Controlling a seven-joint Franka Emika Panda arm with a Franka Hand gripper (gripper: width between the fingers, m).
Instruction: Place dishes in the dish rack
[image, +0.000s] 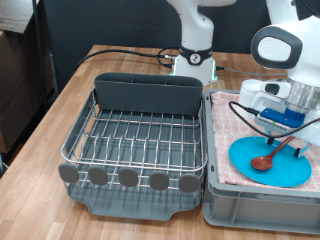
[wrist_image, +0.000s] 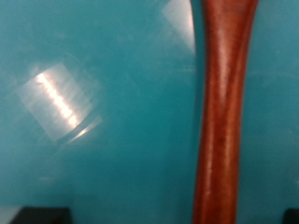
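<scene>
The round light-blue plate (image: 270, 160) lies on the pink checked cloth in the grey crate at the exterior view's right. The brown wooden spoon (image: 272, 156) lies on the plate, bowl towards the plate's middle and handle running up to the right. My gripper (image: 300, 146) is lowered over the spoon's handle end, close above the plate. In the wrist view the plate (wrist_image: 103, 112) fills the picture and the spoon handle (wrist_image: 222, 121) runs between the dark fingertips (wrist_image: 47, 216) at the edge; the jaws stand apart, not closed on it. The white mug stands on the cloth just behind my gripper. The dish rack (image: 140, 140) holds nothing.
The grey crate (image: 260, 205) with the pink checked cloth (image: 228, 140) stands right next to the rack. The rack's tall dark caddy (image: 148, 95) is at its far side, and round grey discs (image: 128, 178) line its near edge. A black cable runs across the wooden table behind.
</scene>
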